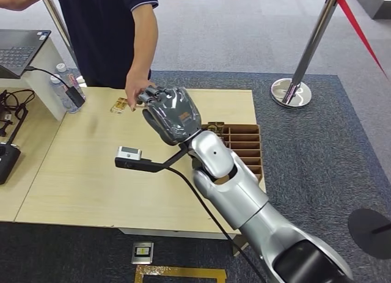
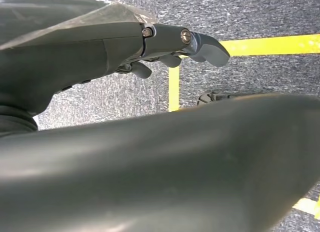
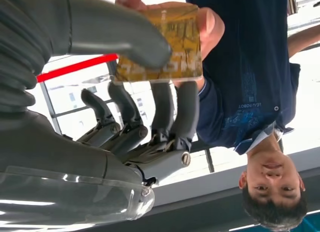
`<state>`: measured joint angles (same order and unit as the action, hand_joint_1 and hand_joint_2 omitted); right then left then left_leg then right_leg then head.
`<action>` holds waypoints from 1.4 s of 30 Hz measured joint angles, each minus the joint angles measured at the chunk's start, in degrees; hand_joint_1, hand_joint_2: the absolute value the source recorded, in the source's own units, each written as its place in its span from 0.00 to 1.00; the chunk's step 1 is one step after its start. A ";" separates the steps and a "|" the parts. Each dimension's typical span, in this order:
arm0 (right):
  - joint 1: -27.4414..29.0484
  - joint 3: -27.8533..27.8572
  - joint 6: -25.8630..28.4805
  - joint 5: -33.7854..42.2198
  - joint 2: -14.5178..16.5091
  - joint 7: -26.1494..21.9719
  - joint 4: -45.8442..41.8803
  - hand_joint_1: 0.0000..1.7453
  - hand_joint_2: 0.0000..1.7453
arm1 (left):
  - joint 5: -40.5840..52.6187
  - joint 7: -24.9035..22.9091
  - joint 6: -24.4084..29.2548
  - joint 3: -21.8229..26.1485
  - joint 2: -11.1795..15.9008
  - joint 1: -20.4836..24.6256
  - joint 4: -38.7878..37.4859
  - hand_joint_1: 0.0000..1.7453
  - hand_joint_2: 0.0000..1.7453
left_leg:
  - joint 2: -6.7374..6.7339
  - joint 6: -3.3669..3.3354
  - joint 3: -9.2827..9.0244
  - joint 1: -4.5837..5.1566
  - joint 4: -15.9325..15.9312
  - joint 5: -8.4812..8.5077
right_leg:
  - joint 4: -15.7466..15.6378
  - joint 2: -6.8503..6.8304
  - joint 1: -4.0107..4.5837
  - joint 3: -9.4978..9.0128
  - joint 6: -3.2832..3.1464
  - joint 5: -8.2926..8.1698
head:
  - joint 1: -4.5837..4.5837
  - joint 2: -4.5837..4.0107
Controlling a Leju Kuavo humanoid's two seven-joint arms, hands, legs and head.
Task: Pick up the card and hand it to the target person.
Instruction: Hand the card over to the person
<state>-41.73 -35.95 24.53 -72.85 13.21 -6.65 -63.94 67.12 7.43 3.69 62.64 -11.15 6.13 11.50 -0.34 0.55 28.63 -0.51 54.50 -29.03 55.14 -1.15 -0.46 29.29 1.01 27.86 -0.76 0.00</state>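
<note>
One tabletop spans the near scene; a person stands at its far edge, hand reaching in. Above it, the right robot hand pinches the card between thumb and fingers, at the person's fingertips. Thin, stiff, light and likely slick — best taken by its free edge. The left robot hand hangs low over the floor, fingers curled, holding nothing.

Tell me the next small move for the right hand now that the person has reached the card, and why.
Probably loosen the fingers and let go. The right hand pinches the card between thumb and fingers, and the person's hand already touches its far edge, so holding on would only work against the handover.
</note>
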 joint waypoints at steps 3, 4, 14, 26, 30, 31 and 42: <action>1.47 0.41 1.33 0.68 -0.69 0.44 -1.85 0.00 1.00 | -0.31 0.02 0.09 0.02 -0.14 0.01 0.00 0.00 0.00 | 0.00 0.00 0.00 0.00 0.00 0.00 | -0.01 0.00 0.00 0.01 0.00 0.00 | 0.01 0.00; 2.21 0.68 1.98 0.98 -1.03 0.54 -2.81 0.00 1.00 | -0.45 0.05 0.15 0.02 -0.20 0.01 0.00 0.00 0.00 | 0.00 0.00 0.01 0.01 0.00 0.00 | -0.01 0.00 0.00 0.01 0.00 0.00 | 0.00 0.00; 18.01 5.39 8.16 2.89 -6.45 -0.01 -21.56 0.00 1.00 | -1.49 0.95 1.01 0.04 -0.32 -0.49 0.00 0.00 0.00 | 0.06 0.01 0.05 0.00 0.01 -0.06 | -0.09 0.00 -0.01 0.05 0.01 0.02 | 0.00 0.00; 45.49 17.16 15.30 7.75 -9.17 -1.85 -47.11 0.00 1.00 | -2.73 1.96 1.08 0.20 -0.15 -1.00 0.02 0.00 0.00 | 0.06 0.01 0.06 0.00 0.00 -0.17 | -0.11 0.00 -0.01 0.05 -0.01 0.08 | 0.00 0.00; 53.67 23.13 15.19 11.91 -7.08 -2.45 -52.42 0.00 1.00 | -3.27 1.59 1.10 0.34 -0.13 -1.08 0.08 0.00 0.00 | 0.05 0.01 0.04 0.00 0.00 -0.19 | -0.11 0.00 -0.01 0.05 -0.01 0.10 | 0.01 0.00; 55.34 25.07 14.88 12.07 -6.18 -2.51 -53.20 0.00 1.00 | -3.40 1.43 1.11 0.42 -0.13 -1.09 0.10 0.00 0.00 | 0.05 0.01 0.03 0.00 -0.01 -0.19 | -0.12 0.00 -0.01 0.04 0.00 0.10 | 0.01 0.00; 58.65 54.31 -1.37 18.49 3.65 -5.43 -41.87 0.00 1.00 | -5.13 -0.84 1.19 2.33 -0.18 -1.26 0.20 0.00 0.00 | 0.04 0.00 -0.02 0.00 -0.01 -0.18 | -0.12 0.00 -0.01 -0.08 0.02 0.10 | -0.01 0.00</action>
<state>16.92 18.36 23.17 -54.36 16.86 -12.08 -105.81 62.00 6.59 4.87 64.98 -11.33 4.86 11.69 -0.30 0.55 28.61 -0.51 54.49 -29.21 55.01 -1.15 -0.47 29.21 1.03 27.95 -0.78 0.00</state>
